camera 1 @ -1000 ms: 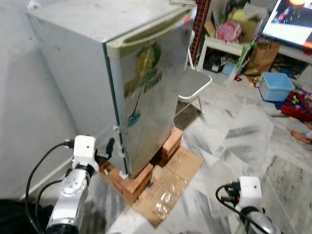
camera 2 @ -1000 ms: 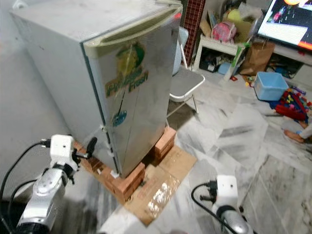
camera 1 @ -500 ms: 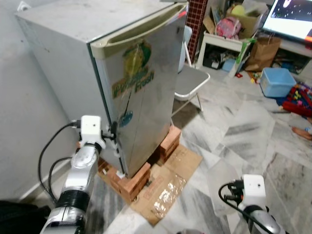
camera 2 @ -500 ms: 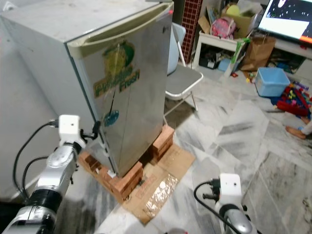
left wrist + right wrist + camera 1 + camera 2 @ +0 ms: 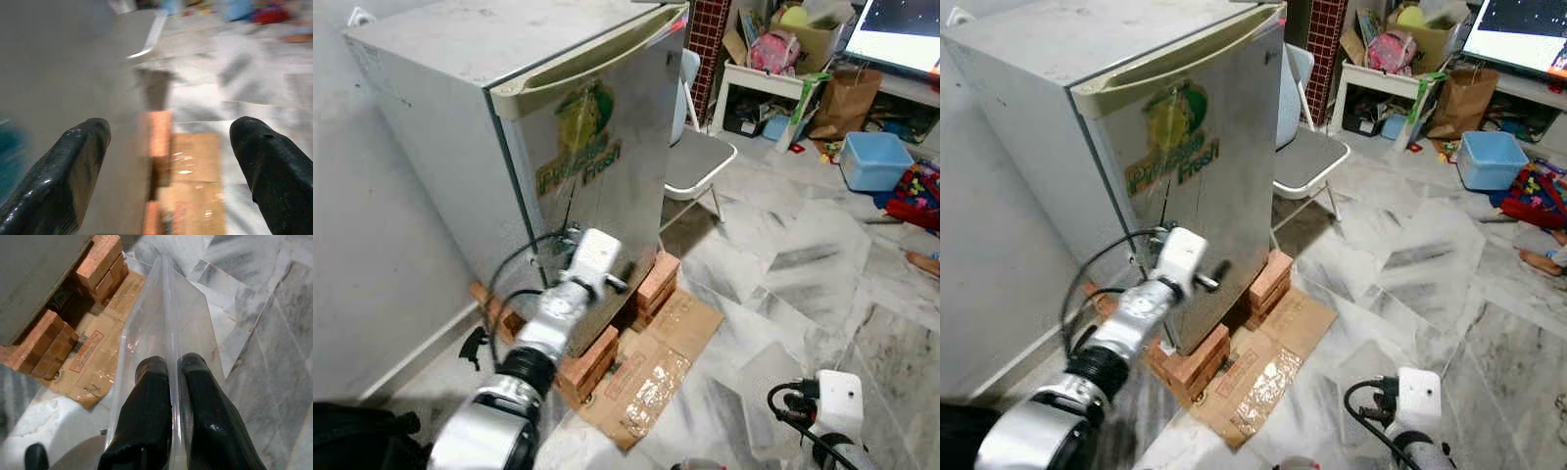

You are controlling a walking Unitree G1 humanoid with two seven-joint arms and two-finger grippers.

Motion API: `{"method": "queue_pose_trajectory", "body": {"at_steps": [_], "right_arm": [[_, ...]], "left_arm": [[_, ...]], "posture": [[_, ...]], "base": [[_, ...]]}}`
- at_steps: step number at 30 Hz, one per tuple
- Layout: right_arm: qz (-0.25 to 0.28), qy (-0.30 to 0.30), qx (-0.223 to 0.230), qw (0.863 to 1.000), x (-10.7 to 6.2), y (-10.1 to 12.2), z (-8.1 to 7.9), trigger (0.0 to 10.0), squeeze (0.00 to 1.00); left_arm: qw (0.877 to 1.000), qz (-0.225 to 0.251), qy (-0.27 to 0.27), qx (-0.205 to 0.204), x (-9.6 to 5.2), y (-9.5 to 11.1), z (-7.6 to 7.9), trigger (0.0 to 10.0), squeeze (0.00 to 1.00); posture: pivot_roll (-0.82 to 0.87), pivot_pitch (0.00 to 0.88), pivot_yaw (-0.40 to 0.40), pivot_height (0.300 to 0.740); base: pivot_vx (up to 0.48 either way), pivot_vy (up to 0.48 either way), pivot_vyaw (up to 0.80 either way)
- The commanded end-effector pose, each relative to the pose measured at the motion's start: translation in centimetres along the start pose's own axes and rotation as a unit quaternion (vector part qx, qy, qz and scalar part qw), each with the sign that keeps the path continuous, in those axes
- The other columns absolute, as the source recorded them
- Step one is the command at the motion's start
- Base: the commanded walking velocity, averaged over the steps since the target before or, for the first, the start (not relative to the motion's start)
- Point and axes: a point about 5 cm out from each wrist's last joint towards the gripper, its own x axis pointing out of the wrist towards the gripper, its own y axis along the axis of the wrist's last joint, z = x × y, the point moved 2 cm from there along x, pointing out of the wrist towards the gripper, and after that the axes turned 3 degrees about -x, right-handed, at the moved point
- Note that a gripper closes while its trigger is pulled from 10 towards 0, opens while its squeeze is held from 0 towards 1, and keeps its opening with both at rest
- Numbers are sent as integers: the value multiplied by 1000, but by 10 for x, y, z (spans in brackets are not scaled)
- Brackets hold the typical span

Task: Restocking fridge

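Fridge [image 5: 578, 147]: we find a small silver unit with its door shut, a green and yellow sticker [image 5: 582, 147] on the door front and a pale handle strip along the door's top edge. It stands raised on stacks of red bricks [image 5: 587, 360], with flattened cardboard [image 5: 651, 367] on the marble floor [image 5: 783, 274] just in front.

Left gripper [image 5: 168, 161]: we see the left arm reaching forward, its wrist close against the lower door front. In the left wrist view the two black fingers [image 5: 63, 171] stand wide apart with nothing between them; the grey door face, a brick stack and the cardboard lie beyond, blurred.

Right gripper [image 5: 171, 382]: held low at the robot's right, above the floor. Its two fingers are pressed together on the thin wall of a clear plastic container [image 5: 166, 333], which extends away from the fingertips over the tiles. In the left eye view we note the container [image 5: 773, 392] as a faint transparent shape just ahead of the white wrist block.

Surroundings: a white folding chair [image 5: 700, 157] stands just beside the fridge's far side. Further back we record a cluttered white shelf [image 5: 764, 88], a brown paper bag [image 5: 847, 98], a blue tub [image 5: 876, 162] and a lit screen [image 5: 901, 34].
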Motion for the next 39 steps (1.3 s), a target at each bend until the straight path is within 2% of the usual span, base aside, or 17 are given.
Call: {"method": "queue_pose_trajectory", "body": {"at_steps": [1,2,4,5,9,14,16,17,18,21,26,30,31,32,35,38,39], "right_arm": [[0,-10,13,1000,0,2,3,10000,0],[-1,-11,16,1000,0,2,3,10000,0],[-3,-13,18,1000,2,1,4,10000,0],[-3,-13,18,1000,2,1,4,10000,0],[-8,-20,27,999,7,-2,8,10000,0],[-9,-21,28,999,9,-4,9,10000,0],[-8,-20,27,999,10,-4,8,10000,0],[-8,-20,27,999,10,-4,8,10000,0],[-8,-20,27,999,11,-5,8,10000,0],[-9,-20,27,999,11,-6,8,10000,0],[-11,-18,25,999,12,-8,8,10000,0],[-11,-17,22,1000,12,-7,10,10000,0],[-11,-17,22,1000,12,-7,10,10000,0],[-10,-15,19,1000,11,-4,9,10000,0],[-9,-15,18,1000,11,-3,9,10000,0],[-9,-10,8,1000,10,1,8,10000,0],[-9,-10,8,1000,10,1,8,10000,0]], "left_arm": [[997,24,-70,24,2,11,20,10000,0],[994,31,-97,30,3,13,29,10000,0],[972,66,-214,70,-5,19,69,10000,0],[972,66,-214,70,-5,19,69,10000,0],[945,102,-304,69,-17,32,106,10000,0],[945,114,-297,77,-18,34,112,10000,0],[963,123,-227,73,-13,35,93,10000,0],[963,123,-227,73,-13,35,93,10000,0],[975,124,-175,52,-13,34,74,10000,0],[983,108,-147,24,-19,23,53,10000,0],[991,68,-117,21,-46,-8,26,10000,0],[999,35,-28,28,-77,-40,-10,10000,0],[999,35,-28,28,-77,-40,-10,10000,0],[997,16,67,28,-95,-54,-44,10000,0],[994,9,105,27,-101,-59,-57,10000,0],[956,-27,287,-45,-133,-78,-120,10000,0],[956,-27,287,-45,-133,-78,-120,10000,0]], "posture": [[-132,0,28,740],[-131,0,28,740],[-130,0,27,740],[-130,0,27,740],[-129,0,31,740],[-129,0,33,740],[-130,0,36,740],[-130,0,36,740],[-128,0,37,740],[-122,0,36,740],[-116,0,36,740],[-98,0,29,740],[-98,0,29,740],[-92,0,23,740],[-90,0,21,740],[-86,0,-8,740],[-86,0,-8,740]], "base": [[0,0,0],[0,0,0],[0,0,0],[0,0,0],[0,0,0],[0,0,0],[0,0,0],[0,0,0],[0,0,0],[0,0,0],[0,0,0],[0,0,0],[0,0,0],[0,0,0],[0,0,0],[0,0,0],[0,0,0]]}}
